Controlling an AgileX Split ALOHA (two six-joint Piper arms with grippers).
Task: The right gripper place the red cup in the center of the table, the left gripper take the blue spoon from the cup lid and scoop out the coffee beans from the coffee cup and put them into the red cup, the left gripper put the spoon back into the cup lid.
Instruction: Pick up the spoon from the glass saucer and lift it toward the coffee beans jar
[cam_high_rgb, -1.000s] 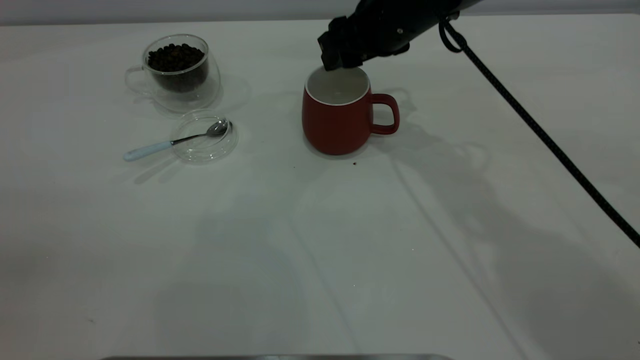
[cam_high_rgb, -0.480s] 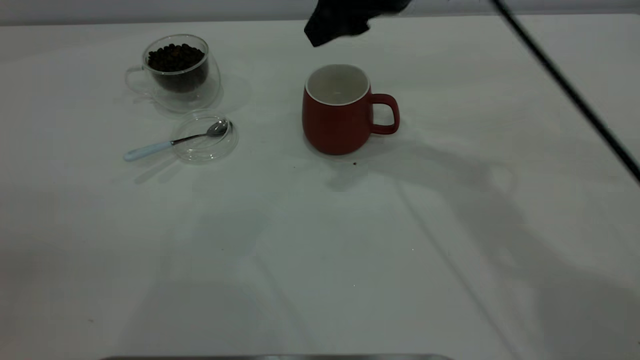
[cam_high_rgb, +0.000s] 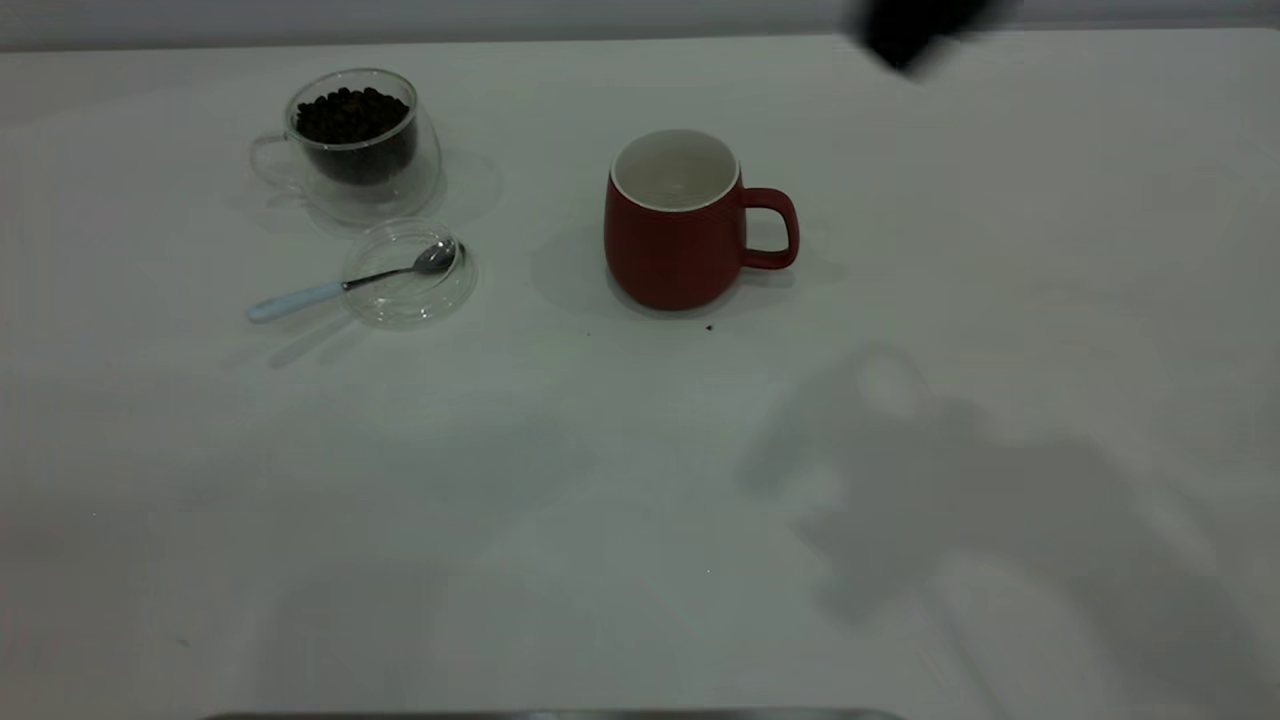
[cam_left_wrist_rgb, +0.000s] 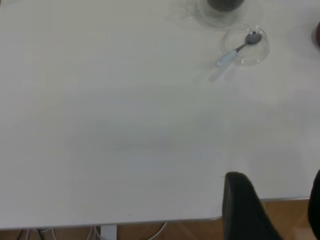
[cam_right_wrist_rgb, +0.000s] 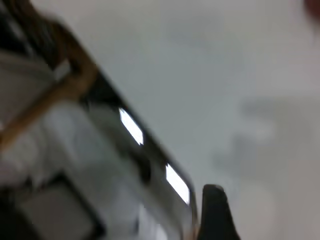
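Fingers: left gripper (cam_left_wrist_rgb: 272, 210) part open and empty at the near surface edge; right gripper (cam_high_rgb: 925, 30) blurred, can't tell.
Surface (cam_high_rgb: 600, 480) holds red cup (cam_high_rgb: 672, 225) mid-surface, coffee cup (cam_high_rgb: 355, 140) with coffee beans (cam_high_rgb: 350, 112), cup lid (cam_high_rgb: 410, 275). Blue spoon (cam_high_rgb: 345, 283) well away from left fingers: bowl in lid, handle over its rim, pointing away from red cup. Left arm nearer.

The left gripper (cam_left_wrist_rgb: 272, 210) is showing two black, smooth fingers (cam_left_wrist_rgb: 242, 207) with rounded tips. The right gripper (cam_high_rgb: 920, 28) is looking like a dark black blur.
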